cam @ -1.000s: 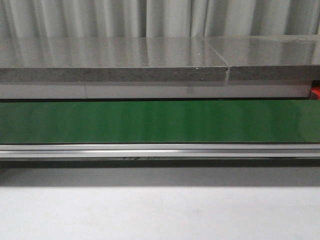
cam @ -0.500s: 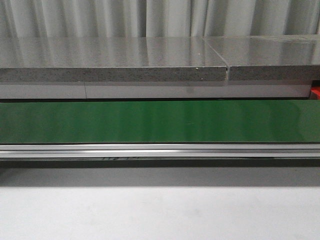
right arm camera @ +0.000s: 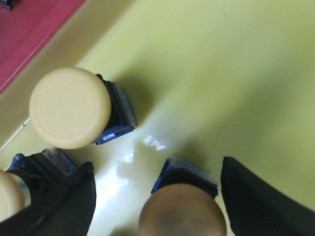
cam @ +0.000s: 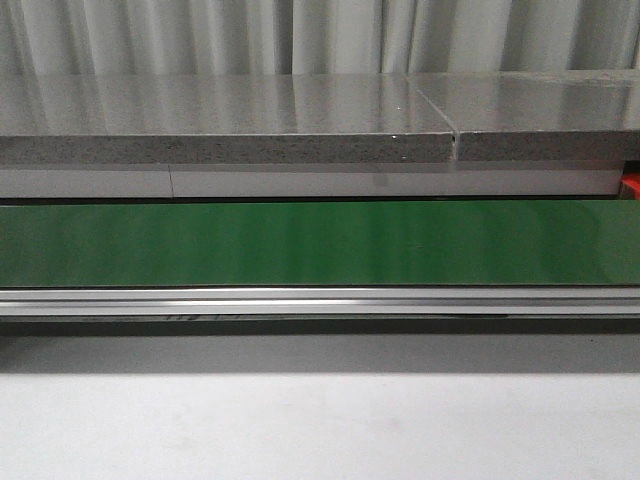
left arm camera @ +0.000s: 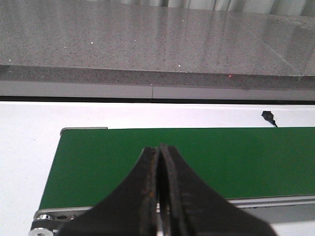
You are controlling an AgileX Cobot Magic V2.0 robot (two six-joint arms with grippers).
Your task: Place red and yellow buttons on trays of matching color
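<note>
In the right wrist view my right gripper (right arm camera: 157, 169) hangs open over the yellow tray (right arm camera: 221, 73). A yellow button (right arm camera: 182, 214) on a blue-black base stands between its fingers, with a gap on each side. A second yellow button (right arm camera: 70, 108) stands on the tray further off, and a third (right arm camera: 9, 194) shows at the frame's edge. A corner of the red tray (right arm camera: 29, 24) borders the yellow one. No red button shows. My left gripper (left arm camera: 160, 147) is shut with nothing in it, above one end of the green belt (left arm camera: 197, 157). Neither gripper appears in the front view.
The green conveyor belt (cam: 320, 243) runs across the front view, with a metal rail (cam: 320, 300) along its near side. A grey stone counter (cam: 220, 120) lies behind it and a white table (cam: 320, 420) in front. A red patch (cam: 632, 187) shows at the far right.
Faint dark markings under the belt's rail have slid to the left in the front view. Nothing else differs there.
</note>
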